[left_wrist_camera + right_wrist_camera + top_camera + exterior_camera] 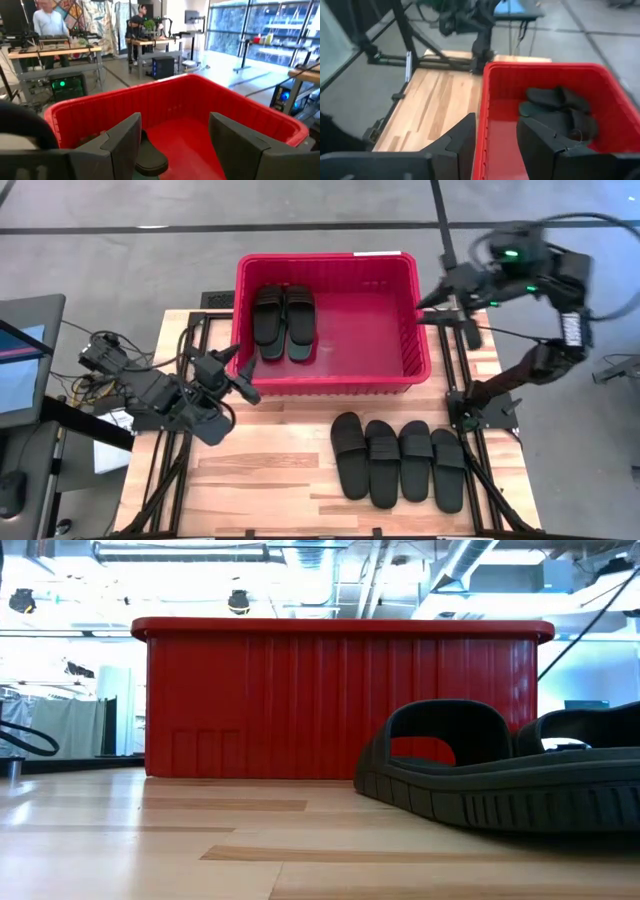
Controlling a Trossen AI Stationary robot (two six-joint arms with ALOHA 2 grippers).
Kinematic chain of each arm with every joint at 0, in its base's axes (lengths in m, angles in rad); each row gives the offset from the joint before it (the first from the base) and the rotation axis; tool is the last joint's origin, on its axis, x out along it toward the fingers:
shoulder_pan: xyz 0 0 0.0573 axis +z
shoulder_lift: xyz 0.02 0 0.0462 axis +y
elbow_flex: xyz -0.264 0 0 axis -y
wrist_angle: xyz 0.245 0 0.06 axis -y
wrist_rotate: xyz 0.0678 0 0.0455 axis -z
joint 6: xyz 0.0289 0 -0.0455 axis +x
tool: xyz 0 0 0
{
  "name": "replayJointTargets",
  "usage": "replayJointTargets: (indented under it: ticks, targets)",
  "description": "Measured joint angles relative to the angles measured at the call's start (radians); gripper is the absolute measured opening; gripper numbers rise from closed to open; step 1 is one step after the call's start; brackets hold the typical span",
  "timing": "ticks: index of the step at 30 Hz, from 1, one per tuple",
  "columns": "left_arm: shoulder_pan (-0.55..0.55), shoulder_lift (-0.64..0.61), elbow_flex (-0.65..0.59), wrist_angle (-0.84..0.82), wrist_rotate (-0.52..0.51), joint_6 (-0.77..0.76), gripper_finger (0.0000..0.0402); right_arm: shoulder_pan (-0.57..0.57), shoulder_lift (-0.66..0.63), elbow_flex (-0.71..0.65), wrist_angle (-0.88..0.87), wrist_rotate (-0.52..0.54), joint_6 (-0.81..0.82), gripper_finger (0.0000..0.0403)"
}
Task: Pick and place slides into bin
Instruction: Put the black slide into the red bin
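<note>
While two black slides (284, 321) lie in the bin (420, 330), four more (398, 460) wait on the bench (270, 470); we hold left jaws (243, 370) and right jaws (428, 299) open, empty, at opposite rims.

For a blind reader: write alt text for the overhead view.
A large red plastic bin on a wooden table holds two black rubber slides; four more black slides lie in front. The left claw hovers open at its left corner, the right claw at its right rim.

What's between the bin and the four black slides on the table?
Nothing: in the high view only bare wood of the table separates the bin from the row of four slides.
</note>
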Motion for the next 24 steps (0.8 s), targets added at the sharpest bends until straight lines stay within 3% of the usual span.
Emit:
replayJointTargets:
  ticks: [11, 16, 24]
  targets:
    - [0.103, 0.043, 0.0, 0.105, 0.108, 0.065, 0.022, 0.083, -0.231, -0.069, 0.005, 0.264, 0.195, 0.0107]
    - [0.138, 0.044, 0.0, 0.164, 0.123, 0.114, 0.022, 0.09, -0.337, -0.19, 0.026, 0.339, 0.268, 0.0107]
    - [0.202, 0.059, 0.0, 0.329, 0.201, 0.274, 0.022, 0.087, -0.522, -0.486, 0.145, 0.359, 0.361, 0.0107]
